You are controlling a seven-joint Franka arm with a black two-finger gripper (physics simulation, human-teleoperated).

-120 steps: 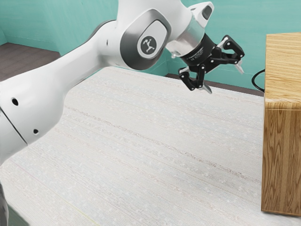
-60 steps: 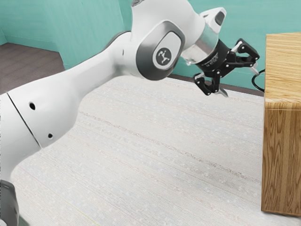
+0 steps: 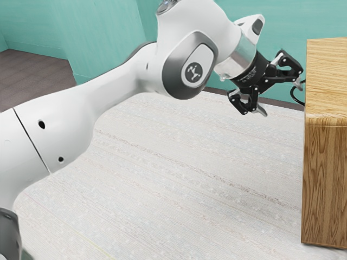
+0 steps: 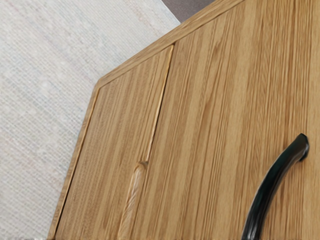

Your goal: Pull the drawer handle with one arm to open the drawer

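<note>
1. Table (image 3: 179,184): pale, flat, fine woven-looking texture.
2. End effector (image 3: 280,93): black, fingers spread, nothing held; poised just beside the handle, not yet around it.
3. Handle (image 4: 263,194): black, smooth, curved bar standing off the drawer front. Likely rigid, possibly slick. Best taken at mid-span, fingers closing across the bar.
4. Drawer (image 4: 225,90): oak-like panel, straight grain, apparently shut, set in the cabinet (image 3: 325,162) at the exterior view's right. Probably stiff, moderately heavy; straight pull along the slide advised, no twist.
5. Beyond: plain teal wall (image 3: 81,32).
</note>
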